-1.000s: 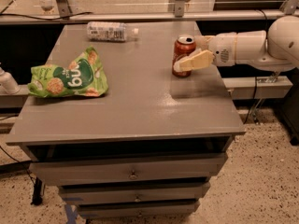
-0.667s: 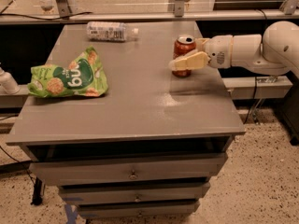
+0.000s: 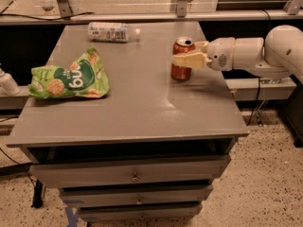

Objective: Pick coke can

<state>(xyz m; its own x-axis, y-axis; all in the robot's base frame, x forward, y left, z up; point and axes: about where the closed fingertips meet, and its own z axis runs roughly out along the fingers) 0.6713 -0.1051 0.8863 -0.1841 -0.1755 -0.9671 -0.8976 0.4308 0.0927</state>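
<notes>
The coke can (image 3: 180,72), red with a silver top, stands upright on the grey table (image 3: 142,112) near its right edge. My gripper (image 3: 187,52) reaches in from the right at can height. It is open, with the near finger (image 3: 188,59) across the can's front and the far finger (image 3: 201,45) behind its right side. The can sits between them and rests on the table.
A green snack bag (image 3: 71,77) lies at the left of the table. A clear plastic bottle (image 3: 111,31) lies on its side at the back. The table has drawers below. A rail and posts run behind it.
My gripper has moved left along the can, so the near finger now covers more of the can's front. The can has shifted slightly left and toward the front.
</notes>
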